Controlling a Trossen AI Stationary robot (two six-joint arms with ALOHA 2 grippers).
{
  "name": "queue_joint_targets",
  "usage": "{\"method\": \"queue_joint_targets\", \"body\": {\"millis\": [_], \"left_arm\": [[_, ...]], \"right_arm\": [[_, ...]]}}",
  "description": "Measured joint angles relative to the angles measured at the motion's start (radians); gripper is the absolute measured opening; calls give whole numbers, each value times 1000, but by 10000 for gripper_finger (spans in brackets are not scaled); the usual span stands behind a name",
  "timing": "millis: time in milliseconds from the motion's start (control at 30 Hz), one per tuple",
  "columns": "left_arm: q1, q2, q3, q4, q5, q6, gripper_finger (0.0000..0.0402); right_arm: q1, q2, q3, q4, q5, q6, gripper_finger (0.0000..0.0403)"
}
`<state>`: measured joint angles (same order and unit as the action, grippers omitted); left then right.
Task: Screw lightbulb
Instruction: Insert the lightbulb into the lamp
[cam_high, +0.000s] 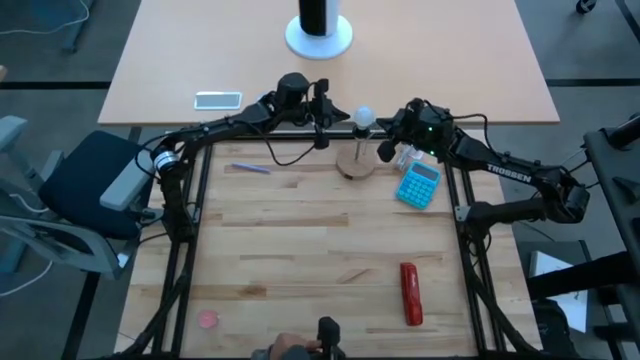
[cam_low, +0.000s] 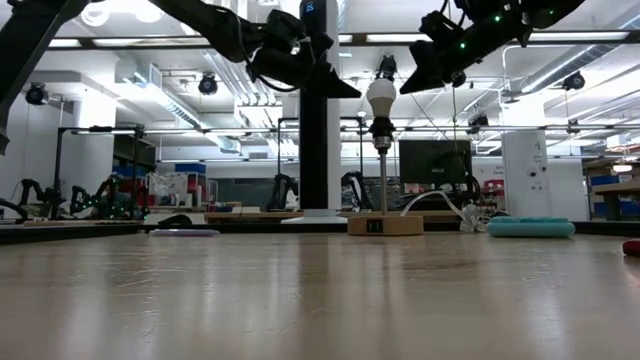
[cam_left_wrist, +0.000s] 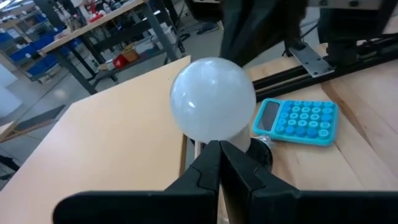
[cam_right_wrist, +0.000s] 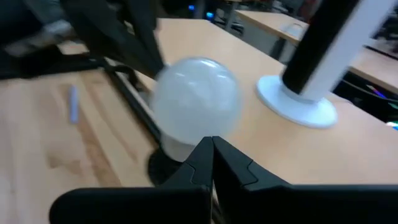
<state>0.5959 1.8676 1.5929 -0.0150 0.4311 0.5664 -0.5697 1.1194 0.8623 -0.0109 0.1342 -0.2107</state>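
Behind both closed claws, the lightbulb (cam_left_wrist: 212, 98) hides its screw end

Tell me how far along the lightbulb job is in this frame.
Done, apparently: the lightbulb sits upright on the thin post of the wooden base. Whether it is fully screwed in cannot be seen.
In hand: nothing. The left end effector and right end effector are both shut and empty, flanking the bulb.
Left: any final tightening, then backing both arms away.
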Motion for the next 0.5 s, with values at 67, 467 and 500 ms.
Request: {"method": "queue_joint_targets", "body": {"millis": [67,467,500], "left_arm": [[1,-1,0,-5,35,15,0],[2,37,0,69,53,5,0],[2,37,0,73,50,3,0]], "right_arm": [[-6,0,0,0,18,-8,0],[-26,9,0,54,-38,-26,0],[-26,9,0,53,-43,-26,0]]}}
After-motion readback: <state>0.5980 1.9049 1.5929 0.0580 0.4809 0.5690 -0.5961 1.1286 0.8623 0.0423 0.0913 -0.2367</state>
